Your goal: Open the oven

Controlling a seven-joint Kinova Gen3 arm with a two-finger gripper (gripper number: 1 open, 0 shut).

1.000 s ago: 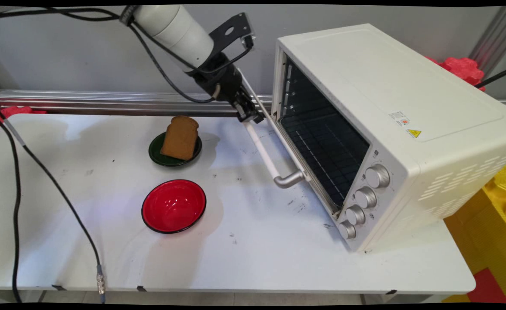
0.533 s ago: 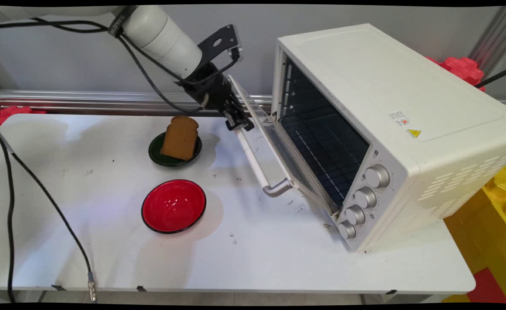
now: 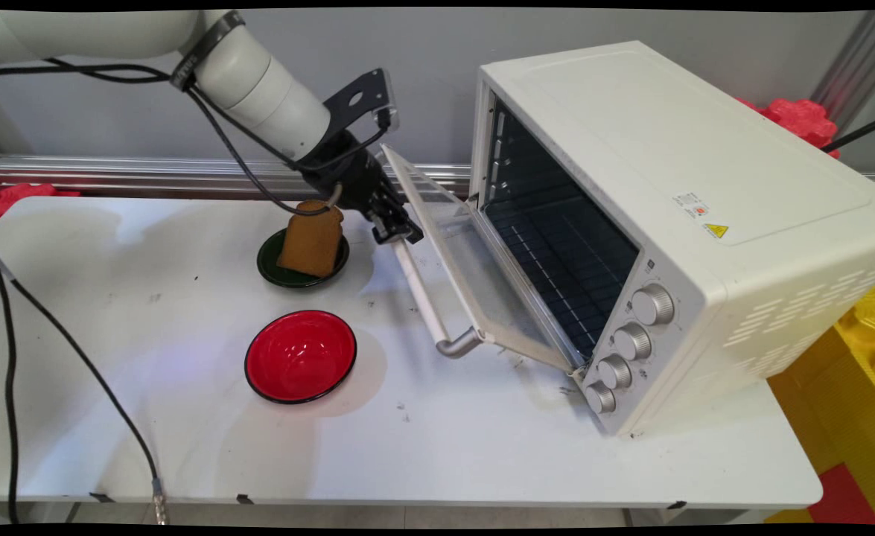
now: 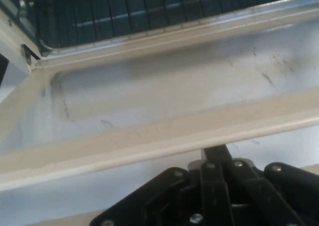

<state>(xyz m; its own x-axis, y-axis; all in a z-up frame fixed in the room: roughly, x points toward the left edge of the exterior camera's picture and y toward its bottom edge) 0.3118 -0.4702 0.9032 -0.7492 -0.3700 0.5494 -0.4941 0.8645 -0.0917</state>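
**Gripper clamped on middle of oven handle, door half down**

Gripper [image 3: 396, 231] near the middle of the handle [image 3: 422, 298], fingers closed around the bar. In the hand view, door's top edge crossing the frame almost side to side just above the black linkage; handle bar showing lower, on both sides of the linkage.

Door [image 3: 467, 253] hinged along its bottom edge, tilted out from the oven [image 3: 675, 164] at roughly half-open, neither upright nor flat. Glass pane facing up and to the left; table marks visible through it in the hand view. Wire rack [image 3: 556, 246] visible inside the dark cavity, and again along the top of the hand view.

Long axis of the handle running from the end near the wall down to the free metal elbow at the near end, parallel to the door's top edge. Grip near the centre: bar lying on both sides of the fingers. Hand pointed across the bar towards the oven mouth.

Toast [image 3: 312, 238] leaning on a green plate [image 3: 269, 272] just left of the gripper, close to the wrist but apart from it. Red bowl [image 3: 301, 356] nearer, alone on the table [image 3: 482, 447].
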